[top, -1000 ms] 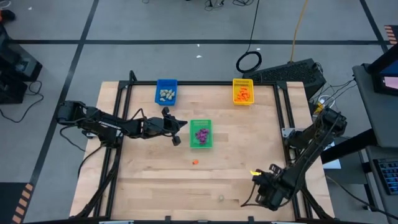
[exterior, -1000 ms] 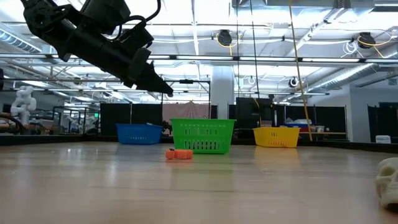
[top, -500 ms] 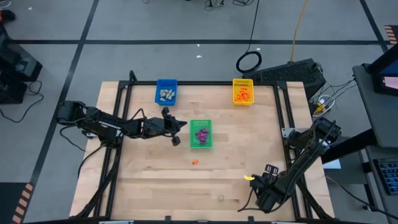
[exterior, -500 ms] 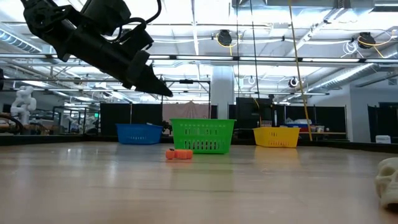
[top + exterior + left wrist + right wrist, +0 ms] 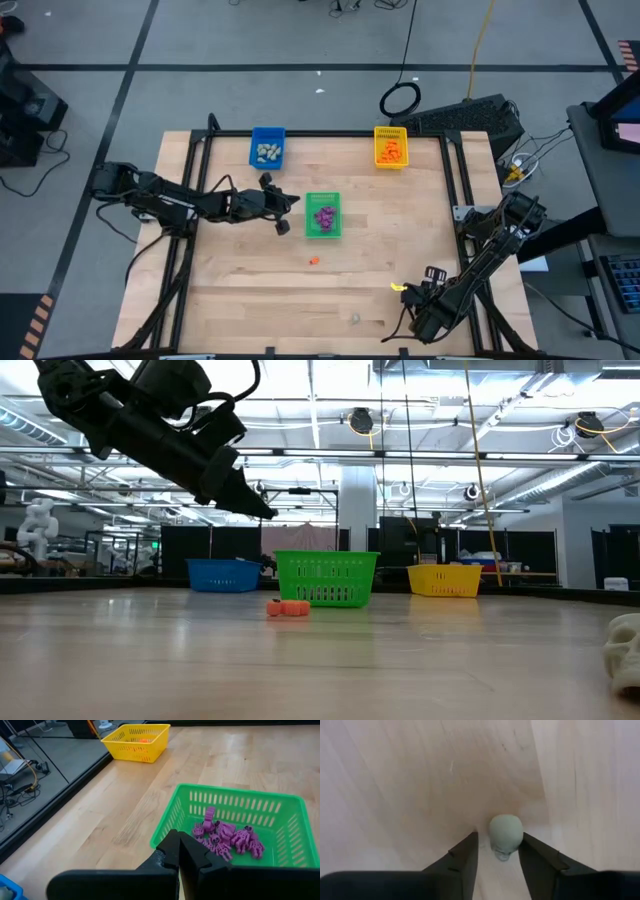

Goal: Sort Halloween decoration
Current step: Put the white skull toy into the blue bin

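Right gripper point(image 5: 497, 855): fingers apart, straddling a pale skull trinket point(image 5: 505, 836) on the table, not clamping it. Left gripper point(image 5: 179, 851): closed, empty, above the table beside the green tray point(image 5: 294, 815) of purple trinkets point(image 5: 227, 836).

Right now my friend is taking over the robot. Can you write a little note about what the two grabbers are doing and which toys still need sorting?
Left gripper: shut, empty, hanging above the table beside the green tray.
Right gripper: open, fingers either side of a pale skull near the table's front edge, not closed on it.
Done: purple trinkets in the green tray, pale ones in the blue tray, orange ones in the yellow tray.
Left: two pale skulls, one between the right fingers and one loose on the table, likely for the blue tray, and one orange trinket loose on the table in front of the green tray, likely for the yellow tray.
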Controlling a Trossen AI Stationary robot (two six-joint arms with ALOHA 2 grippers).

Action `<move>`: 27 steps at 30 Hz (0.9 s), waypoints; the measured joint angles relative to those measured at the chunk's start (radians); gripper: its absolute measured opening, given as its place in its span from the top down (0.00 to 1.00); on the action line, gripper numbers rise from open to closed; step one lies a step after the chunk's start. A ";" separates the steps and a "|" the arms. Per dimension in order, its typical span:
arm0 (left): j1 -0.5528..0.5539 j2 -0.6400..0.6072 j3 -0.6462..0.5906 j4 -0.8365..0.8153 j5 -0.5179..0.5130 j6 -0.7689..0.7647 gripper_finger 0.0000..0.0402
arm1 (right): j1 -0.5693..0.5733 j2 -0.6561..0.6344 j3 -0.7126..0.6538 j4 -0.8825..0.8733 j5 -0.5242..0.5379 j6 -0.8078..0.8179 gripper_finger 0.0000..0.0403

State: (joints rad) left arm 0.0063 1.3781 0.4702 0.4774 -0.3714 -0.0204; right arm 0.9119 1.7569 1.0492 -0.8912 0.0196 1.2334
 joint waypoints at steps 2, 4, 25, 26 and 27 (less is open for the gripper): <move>0.000 0.000 0.000 -0.001 0.000 0.000 1.00 | -0.006 0.000 0.000 0.002 -0.006 -0.009 0.73; 0.000 0.000 0.000 -0.001 0.000 0.000 1.00 | -0.014 0.000 0.000 0.004 -0.011 -0.028 0.78; 0.000 0.000 0.000 0.016 -0.012 0.005 1.00 | -0.154 -0.141 0.027 0.057 0.317 -0.253 0.91; 0.000 0.000 0.000 0.016 -0.012 0.008 1.00 | -0.172 -0.141 0.027 0.065 0.359 -0.277 0.91; 0.000 0.000 0.000 0.016 -0.013 0.009 1.00 | -0.193 -0.140 0.027 0.076 0.393 -0.303 0.91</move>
State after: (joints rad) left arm 0.0063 1.3777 0.4702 0.4938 -0.3847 -0.0116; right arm 0.7191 1.6167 1.0763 -0.8155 0.4129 0.9306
